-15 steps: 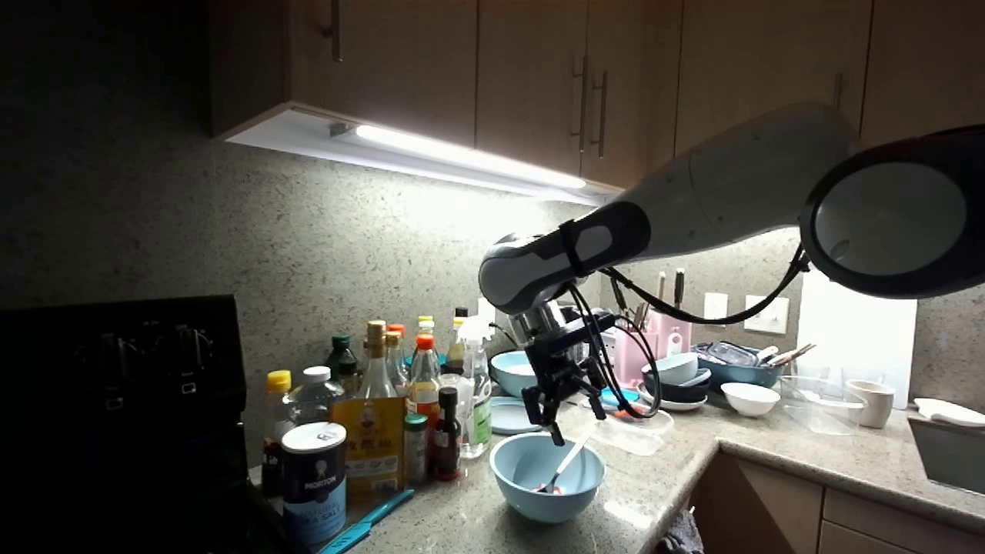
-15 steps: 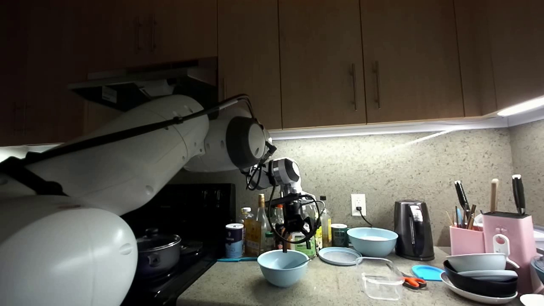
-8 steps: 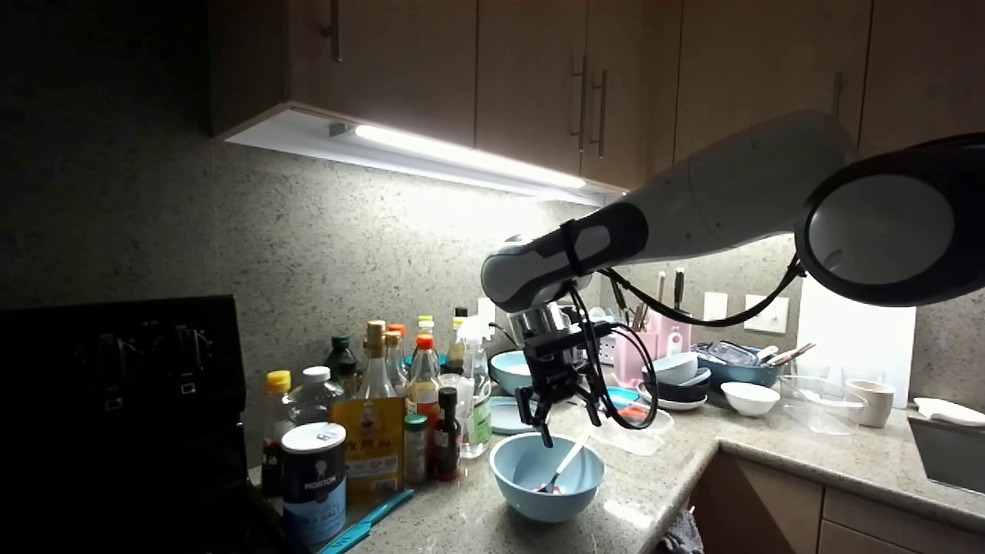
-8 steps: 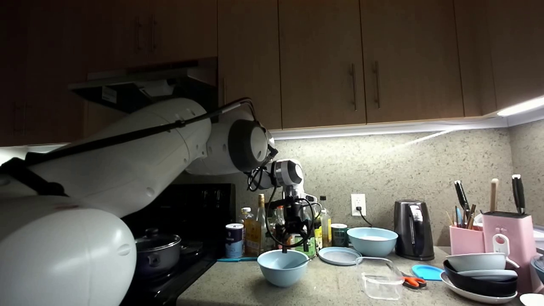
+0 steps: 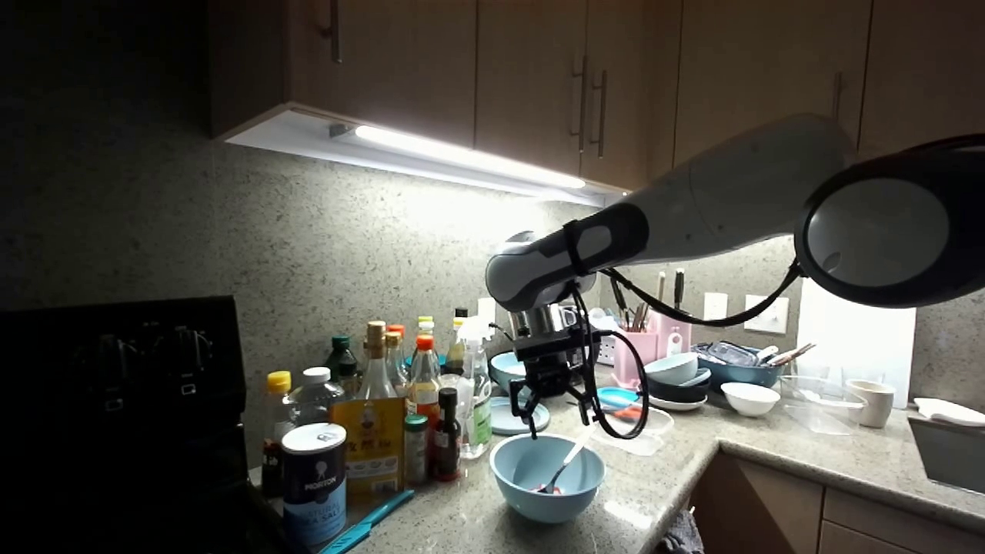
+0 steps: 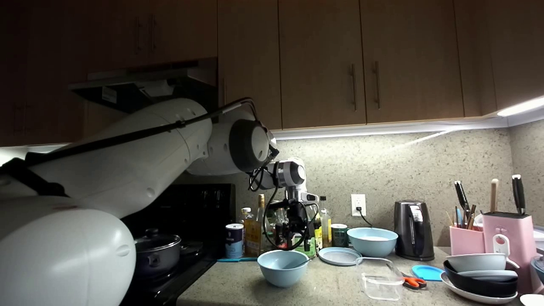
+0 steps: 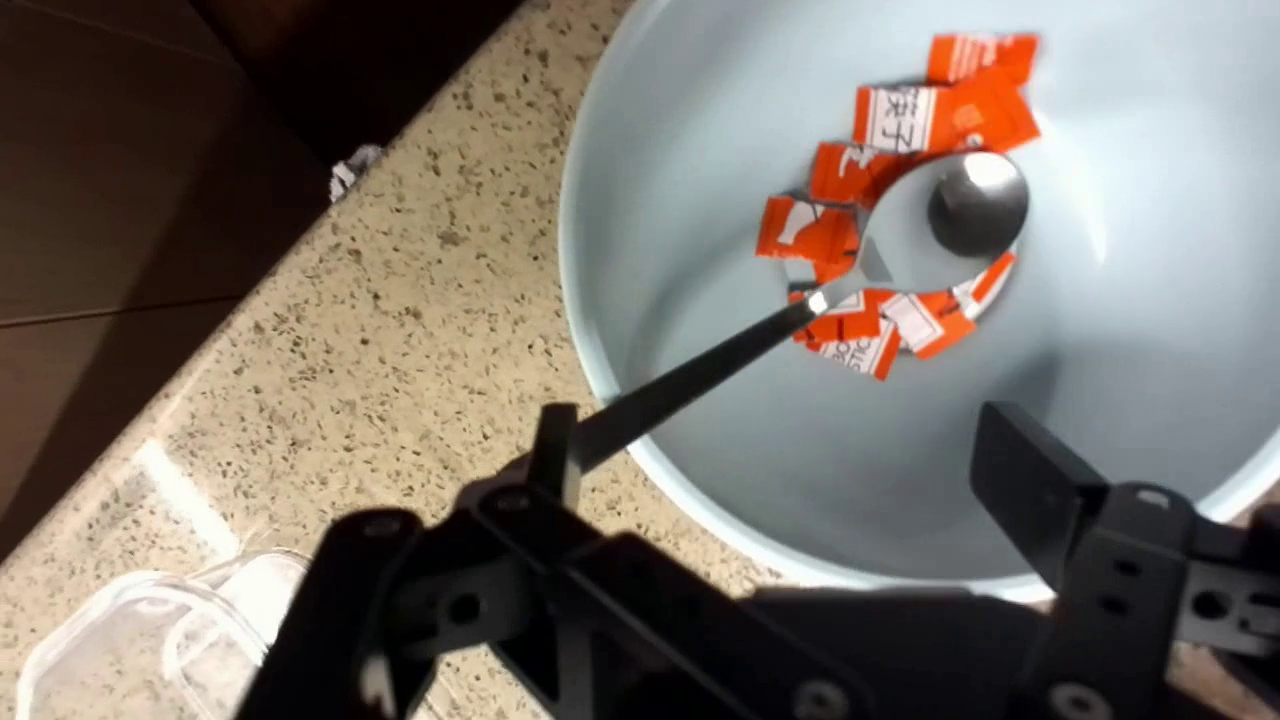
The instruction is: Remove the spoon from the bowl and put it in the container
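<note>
The light blue bowl (image 5: 545,504) stands on the counter; it also shows in an exterior view (image 6: 282,274) and the wrist view (image 7: 850,490). The spoon (image 7: 720,372) lies with its head in the bowl among orange-white packets (image 7: 960,110), its handle over the rim; it shows in both exterior views (image 5: 574,452) (image 6: 301,264). My gripper (image 5: 560,427) is open and empty above the bowl. In the wrist view its fingers (image 7: 785,460) are wide apart; the left one overlaps the handle's end, contact unclear. The clear plastic container (image 6: 381,285) stands beside the bowl.
Orange-handled scissors (image 6: 413,281) and a blue lid (image 6: 427,272) lie beyond the container. A plate (image 6: 340,256), another blue bowl (image 6: 372,243) and a kettle (image 6: 413,231) stand behind. Bottles (image 5: 377,377) and a salt can (image 5: 314,481) stand beside the bowl.
My gripper has turned to hang more upright over the bowl, its fingers swinging slightly left in an exterior view. It stays open. The bowl and spoon have not moved.
</note>
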Robot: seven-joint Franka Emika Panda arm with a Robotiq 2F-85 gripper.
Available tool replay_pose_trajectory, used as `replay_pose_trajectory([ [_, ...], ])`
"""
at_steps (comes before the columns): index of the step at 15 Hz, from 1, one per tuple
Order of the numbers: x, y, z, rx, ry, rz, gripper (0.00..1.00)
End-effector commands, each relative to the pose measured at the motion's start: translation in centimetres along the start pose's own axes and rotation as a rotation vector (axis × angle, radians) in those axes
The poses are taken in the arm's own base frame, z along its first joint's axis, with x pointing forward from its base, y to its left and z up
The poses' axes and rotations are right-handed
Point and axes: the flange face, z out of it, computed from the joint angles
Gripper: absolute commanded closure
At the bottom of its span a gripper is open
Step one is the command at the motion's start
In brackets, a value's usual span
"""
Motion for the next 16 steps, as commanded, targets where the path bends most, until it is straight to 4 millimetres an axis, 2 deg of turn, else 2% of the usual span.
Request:
replay_pose_trajectory([
  [1,0.4,1.4,0.4,0.064,0.038,0.186,0.00],
  [2,0.6,1.5,0.6,0.068,0.060,0.237,0.00],
  [3,1.1,0.5,0.7,0.033,0.053,0.145,0.00],
  [7,1.4,0.8,1.2,0.041,0.069,0.207,0.00],
  [13,0.3,0.7,0.9,0.009,0.102,0.349,0.00],
  [16,-0.7,-0.1,-0.5,0.020,0.168,0.418,0.00],
])
